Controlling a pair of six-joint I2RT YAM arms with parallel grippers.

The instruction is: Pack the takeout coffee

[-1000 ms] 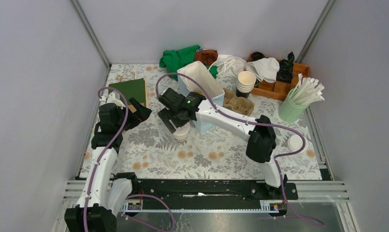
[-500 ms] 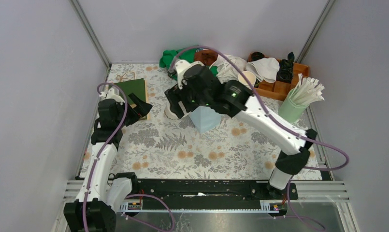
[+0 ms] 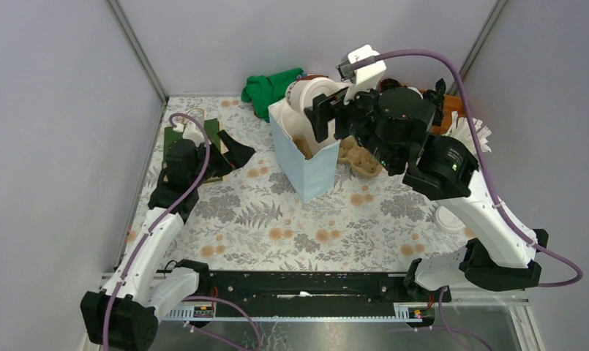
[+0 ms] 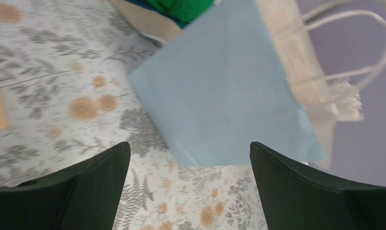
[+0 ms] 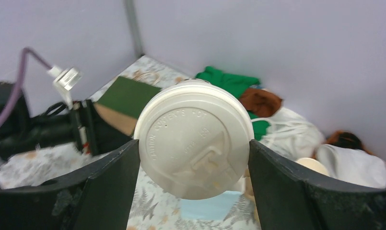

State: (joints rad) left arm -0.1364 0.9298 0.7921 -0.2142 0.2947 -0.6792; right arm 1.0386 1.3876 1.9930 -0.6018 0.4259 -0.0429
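Observation:
The takeout coffee [image 3: 308,93], a pale cup with a white round lid [image 5: 193,139], hangs tipped in the air over the back of an open light-blue paper bag [image 3: 311,172]. My right gripper [image 3: 322,111] is shut on the cup, one black finger on each side of the lid, as the right wrist view [image 5: 193,142] shows. A strip of the bag [image 5: 207,208] shows below the cup. My left gripper [image 3: 233,150] stands open just left of the bag with nothing between its fingers. In the left wrist view [image 4: 189,143] it faces the bag's blue side [image 4: 229,96].
A brown pulp cup tray [image 3: 361,157] lies right of the bag. Green cloth [image 3: 269,86] and white cloth [image 5: 286,134] sit at the back, by a wooden box [image 3: 439,117]. A green cup of straws [image 3: 445,162] and a loose white lid [image 3: 446,217] are at the right. A dark green folder [image 5: 128,96] lies far left.
My right arm has lifted the coffee from the table left of the bag up over the bag's opening. My left arm has reached right, toward the bag.

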